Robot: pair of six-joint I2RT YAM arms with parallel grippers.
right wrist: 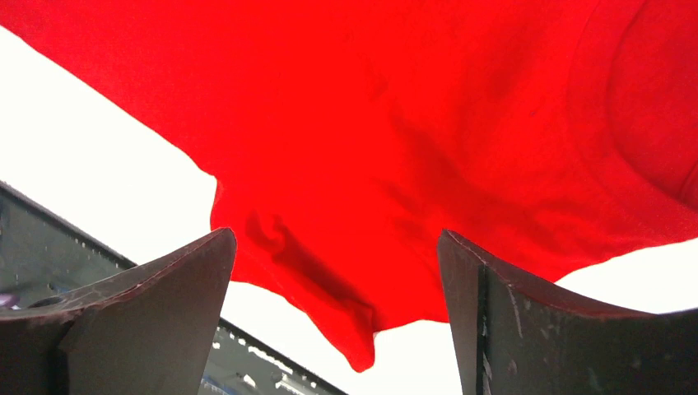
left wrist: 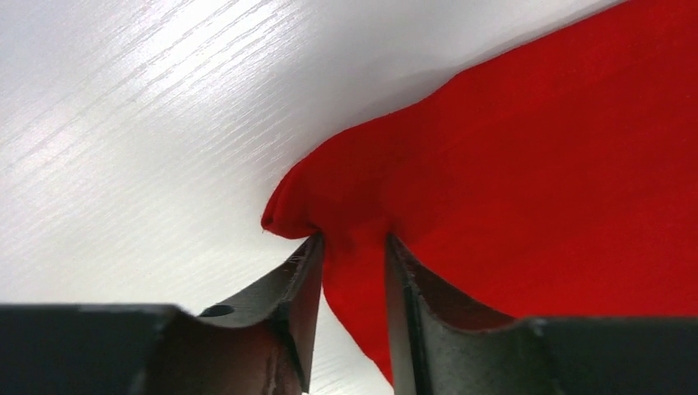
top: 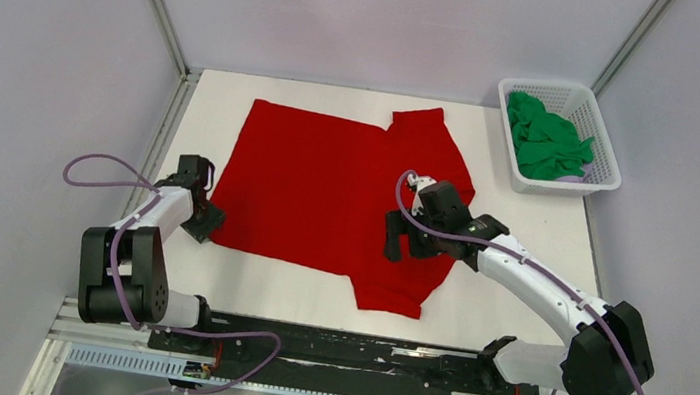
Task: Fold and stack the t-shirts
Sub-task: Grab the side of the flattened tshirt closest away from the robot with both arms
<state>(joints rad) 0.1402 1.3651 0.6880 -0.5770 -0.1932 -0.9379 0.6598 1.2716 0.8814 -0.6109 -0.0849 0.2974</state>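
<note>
The red t-shirt (top: 327, 185) lies spread flat on the white table, collar to the right. My left gripper (top: 205, 221) sits at its near-left hem corner. In the left wrist view the jaws (left wrist: 352, 247) are partly open, closing around the corner of the red cloth (left wrist: 510, 164). My right gripper (top: 404, 236) hovers over the shirt's right part near the near sleeve. In the right wrist view it (right wrist: 337, 247) is wide open and empty, with the red cloth (right wrist: 370, 123) below. The green t-shirt (top: 546, 141) lies crumpled in the basket.
A white lattice basket (top: 598, 181) stands at the table's far right corner. Bare white tabletop (top: 504, 307) surrounds the shirt. A black rail (top: 337, 349) runs along the near edge by the arm bases. Grey walls enclose the table.
</note>
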